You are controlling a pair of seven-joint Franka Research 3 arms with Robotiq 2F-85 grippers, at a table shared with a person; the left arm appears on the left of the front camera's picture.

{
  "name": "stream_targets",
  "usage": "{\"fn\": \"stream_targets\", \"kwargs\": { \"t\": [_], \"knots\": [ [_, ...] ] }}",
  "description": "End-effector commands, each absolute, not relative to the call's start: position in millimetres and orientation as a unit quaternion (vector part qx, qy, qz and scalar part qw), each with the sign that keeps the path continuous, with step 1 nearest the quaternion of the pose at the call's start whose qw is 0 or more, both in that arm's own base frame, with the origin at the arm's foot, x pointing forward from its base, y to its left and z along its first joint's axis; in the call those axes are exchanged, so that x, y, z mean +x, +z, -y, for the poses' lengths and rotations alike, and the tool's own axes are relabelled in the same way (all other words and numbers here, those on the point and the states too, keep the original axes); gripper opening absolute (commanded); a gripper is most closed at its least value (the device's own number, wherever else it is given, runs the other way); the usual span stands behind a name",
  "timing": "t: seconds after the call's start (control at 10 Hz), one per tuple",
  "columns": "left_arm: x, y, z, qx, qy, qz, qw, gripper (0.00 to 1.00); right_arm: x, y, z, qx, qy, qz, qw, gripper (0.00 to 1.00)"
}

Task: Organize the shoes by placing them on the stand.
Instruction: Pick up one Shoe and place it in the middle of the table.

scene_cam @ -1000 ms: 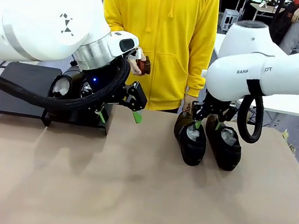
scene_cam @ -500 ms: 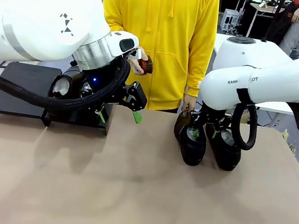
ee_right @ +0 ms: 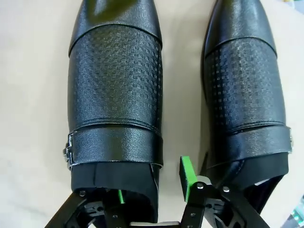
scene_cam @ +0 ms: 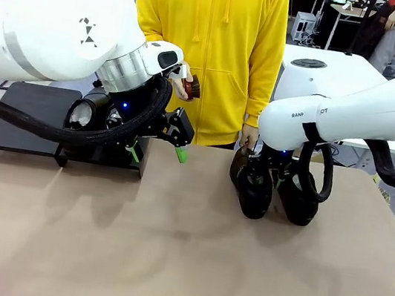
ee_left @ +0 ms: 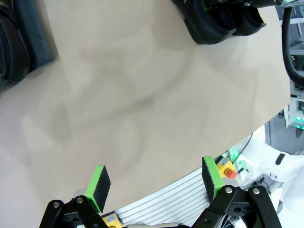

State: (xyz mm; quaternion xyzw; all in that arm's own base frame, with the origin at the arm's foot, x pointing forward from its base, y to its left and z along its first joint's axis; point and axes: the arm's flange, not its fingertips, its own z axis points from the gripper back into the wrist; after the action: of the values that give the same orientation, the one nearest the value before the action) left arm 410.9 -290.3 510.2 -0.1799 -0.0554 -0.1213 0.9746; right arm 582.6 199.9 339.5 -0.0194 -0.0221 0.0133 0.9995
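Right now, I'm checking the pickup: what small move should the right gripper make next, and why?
Probably close the right gripper: its fingers straddle the side wall of one shoe, one inside the opening, one outside, not yet pinching.

The two shoes (ee_right: 115, 85) well right of the stand (scene_cam: 22, 113) are showing black leather: smooth and glossy at the toes, stamped with a fine grid over the middle (a small metal buckle (ee_right: 68, 152) is glinting on one). The stand itself is looking matt black, the tabletop (scene_cam: 179, 265) under it tan, smooth and dull. Crumpled white paper (scene_cam: 79, 116) is filling a shoe at the stand. The left gripper (ee_left: 156, 180) is wearing matt green pads (ee_left: 100, 182).
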Motion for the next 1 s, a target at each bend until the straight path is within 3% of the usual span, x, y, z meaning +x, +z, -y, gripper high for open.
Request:
{"fn": "stream_targets", "kwargs": {
  "t": [0.0, 0.1, 0.9],
  "knots": [
    [409, 510, 289, -0.172, -0.115, 0.061, 0.976, 1.00, 586, 341, -203, -0.019, -0.004, 0.021, 1.000, 0.19],
    [409, 510, 289, -0.172, -0.115, 0.061, 0.976, 1.00, 585, 340, -202, -0.015, -0.005, 0.018, 1.000, 0.00],
    [409, 510, 289, -0.172, -0.115, 0.061, 0.976, 1.00, 571, 348, -189, 0.010, -0.008, 0.011, 1.000, 0.00]
  ]
}}
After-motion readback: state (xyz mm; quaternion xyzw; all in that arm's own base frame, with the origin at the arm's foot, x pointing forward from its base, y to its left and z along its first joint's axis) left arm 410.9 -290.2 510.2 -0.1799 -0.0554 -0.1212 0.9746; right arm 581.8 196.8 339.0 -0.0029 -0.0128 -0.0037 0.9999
